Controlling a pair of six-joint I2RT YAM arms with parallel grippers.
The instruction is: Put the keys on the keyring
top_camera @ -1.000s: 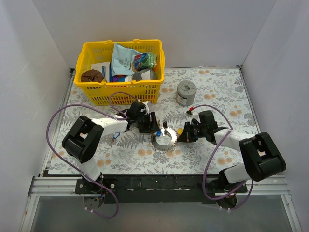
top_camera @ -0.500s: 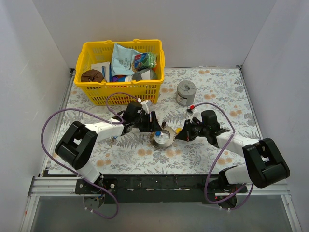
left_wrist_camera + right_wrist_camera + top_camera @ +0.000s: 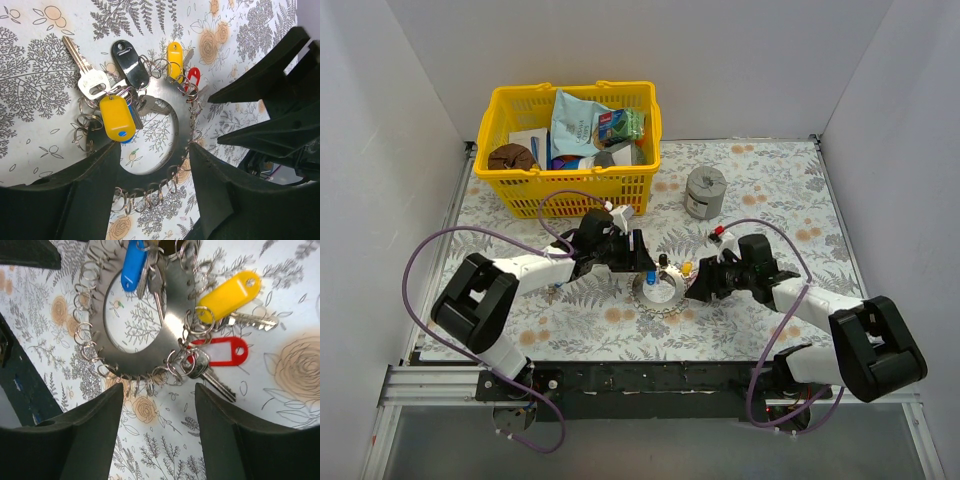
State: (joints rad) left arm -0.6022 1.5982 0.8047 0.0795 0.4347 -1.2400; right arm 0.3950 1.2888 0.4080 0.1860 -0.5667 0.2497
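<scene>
— Position of the keyring (image 3: 658, 290)?

— Flat on the patterned table (image 3: 770, 180), centre front, between the two arms. Small wire loops (image 3: 82, 335) line its edge all the way round.

— And the keys (image 3: 82, 67)?

— Clustered on the ring's far and right-hand rim, hung from those loops. Noted: a blue tag (image 3: 134, 265), a yellow tag (image 3: 228, 292), a red tag (image 3: 220, 351) and a black tag (image 3: 129, 61). The red-tagged and yellow-tagged keys lie outward on the cloth.

— Left gripper (image 3: 642, 264)?

— Fingers apart, straddling the rim on its own side. Both fingers overlap the metal in the wrist view. Whether the pads actually press on the ring, I cannot tell.

— Right gripper (image 3: 159, 390)?

— Fingers spread wide, with only cloth between them. The tips stop just short of the ring and nothing is gripped.

— Surroundings?

— A yellow basket (image 3: 570, 190) of packets sits at the far left. A grey cylinder (image 3: 704, 190) stands to its right, well apart from the ring.
</scene>
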